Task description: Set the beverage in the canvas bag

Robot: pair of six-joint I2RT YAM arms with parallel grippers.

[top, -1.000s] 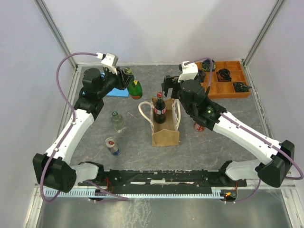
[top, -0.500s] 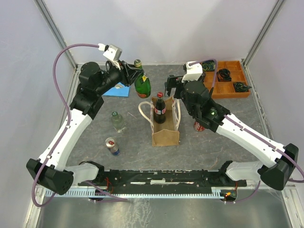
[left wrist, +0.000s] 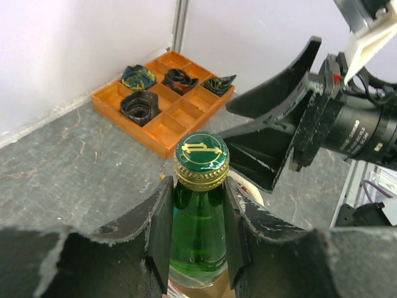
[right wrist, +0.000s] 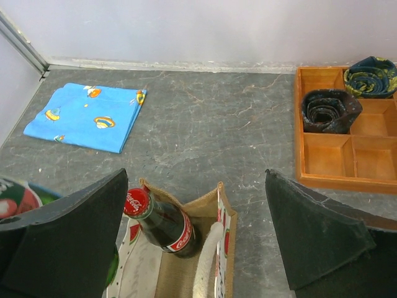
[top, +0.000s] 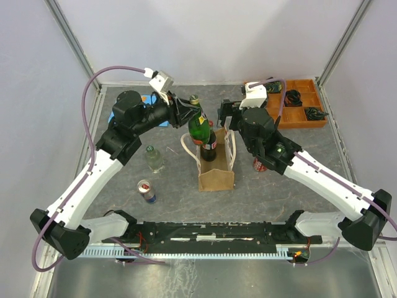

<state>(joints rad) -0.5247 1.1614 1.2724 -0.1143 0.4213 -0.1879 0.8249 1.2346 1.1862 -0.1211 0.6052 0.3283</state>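
Note:
My left gripper (top: pixel 191 110) is shut on the neck of a green glass bottle (top: pixel 199 127) with a gold-and-green cap (left wrist: pixel 201 159), held above the far left corner of the canvas bag (top: pixel 216 177). The tan bag stands open mid-table with cream rope handles (right wrist: pixel 208 267) and watermelon panels. A dark cola bottle with a red cap (right wrist: pixel 162 222) stands inside it. My right gripper (top: pixel 224 113) is open and empty, hovering just behind the bag's far edge; its fingers (right wrist: pixel 313 226) frame the bag's mouth in the right wrist view.
An orange compartment tray (top: pixel 296 102) with rolled ties sits at the back right. A folded blue cloth (right wrist: pixel 85 115) lies at the back left. A clear bottle (top: pixel 152 159) and a silver can (top: pixel 146 190) stand left of the bag; a red can (top: pixel 259 165) stands on its right.
My left gripper has carried the green bottle rightward from the blue cloth area to above the bag's far left corner. The right gripper has stayed nearly still by the bag.

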